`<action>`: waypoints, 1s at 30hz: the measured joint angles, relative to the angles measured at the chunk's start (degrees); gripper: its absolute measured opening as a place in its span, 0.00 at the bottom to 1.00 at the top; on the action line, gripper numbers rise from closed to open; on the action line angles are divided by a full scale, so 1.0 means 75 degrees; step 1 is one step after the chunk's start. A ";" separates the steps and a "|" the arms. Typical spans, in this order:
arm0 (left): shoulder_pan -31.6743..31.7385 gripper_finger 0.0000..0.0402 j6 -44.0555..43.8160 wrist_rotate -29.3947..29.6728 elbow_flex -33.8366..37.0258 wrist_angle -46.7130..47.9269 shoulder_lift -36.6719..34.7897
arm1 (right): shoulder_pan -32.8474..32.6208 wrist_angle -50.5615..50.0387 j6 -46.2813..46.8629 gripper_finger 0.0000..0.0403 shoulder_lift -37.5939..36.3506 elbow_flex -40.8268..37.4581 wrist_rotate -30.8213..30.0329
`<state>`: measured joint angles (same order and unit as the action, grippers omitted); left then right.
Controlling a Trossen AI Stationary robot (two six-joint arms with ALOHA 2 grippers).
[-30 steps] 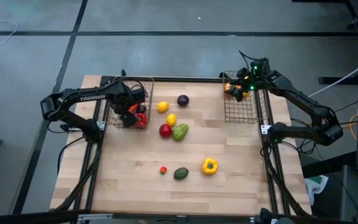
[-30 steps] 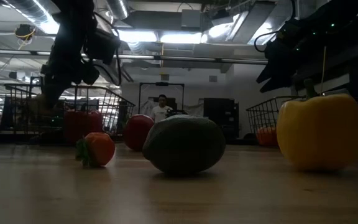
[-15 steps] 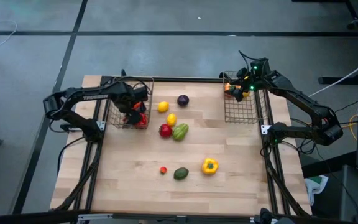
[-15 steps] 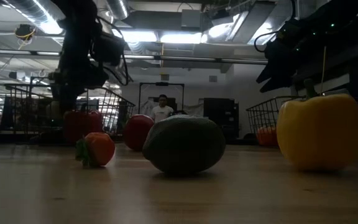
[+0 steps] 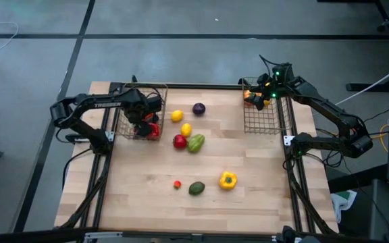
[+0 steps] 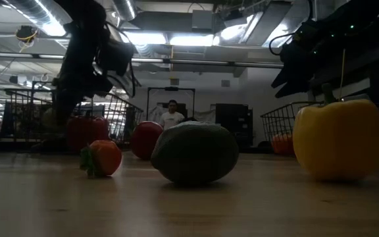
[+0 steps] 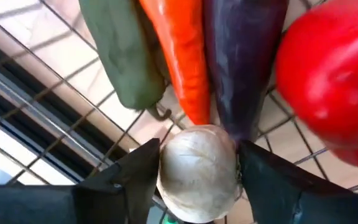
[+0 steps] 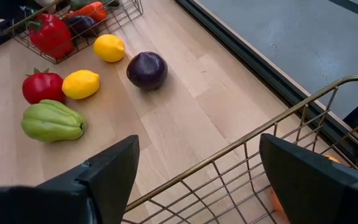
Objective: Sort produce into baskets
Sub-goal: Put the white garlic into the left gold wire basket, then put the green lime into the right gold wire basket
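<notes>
Left gripper (image 7: 197, 163) is down inside the left basket (image 5: 121, 108), its jaws set either side of a pale round piece (image 7: 196, 173) that looks like a garlic bulb or an onion. Whether they are pinching it or letting go is hard to call; the gap seems a touch loose. Just beyond it lie a green chili pepper, an orange-red chili pepper, a purple eggplant (image 7: 241, 59) and a red pepper (image 7: 331, 84), packed side by side on the mesh. If this is a drop, the clean way is to part the jaws fully and lift straight up, clear of the wire wall. On the open table (image 5: 147, 182) wait two lemons (image 5: 177, 116), a dark round purple piece (image 5: 199, 109), a red tomato (image 5: 179, 142), a ribbed green piece (image 5: 196, 143), a strawberry, an avocado (image 5: 196, 188) and a yellow pepper (image 5: 227, 179). Over at the right basket (image 5: 261, 118), the right gripper (image 8: 197, 180) hangs above the rim, jaws spread wide and holding nothing.
</notes>
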<state>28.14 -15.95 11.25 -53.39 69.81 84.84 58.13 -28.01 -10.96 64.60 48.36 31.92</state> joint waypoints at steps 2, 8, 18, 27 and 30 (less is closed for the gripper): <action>0.0003 0.57 0.0002 -0.0014 -0.0005 0.0145 0.0180 | 0.0000 -0.0002 0.0000 0.82 0.0000 0.0000 0.0001; 0.0000 0.65 -0.0016 0.0083 0.0018 0.0224 0.0556 | 0.0000 -0.0004 -0.0001 0.82 0.0000 -0.0001 0.0000; 0.0000 0.66 -0.0028 0.0044 0.0018 0.0209 0.0554 | -0.0003 -0.0002 -0.0004 0.82 0.0003 -0.0002 -0.0181; 0.0003 0.66 -0.0003 -0.0036 0.0012 0.0204 0.0505 | -0.0001 -0.0004 -0.0005 0.82 0.0003 -0.0001 -0.0195; 0.0006 0.66 0.0007 -0.0043 -0.0087 0.0253 0.0432 | -0.0003 -0.0007 -0.0005 0.82 0.0003 -0.0002 -0.0195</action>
<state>28.18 -15.90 10.93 -54.05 71.70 88.07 58.11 -28.07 -11.00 64.62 48.34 30.46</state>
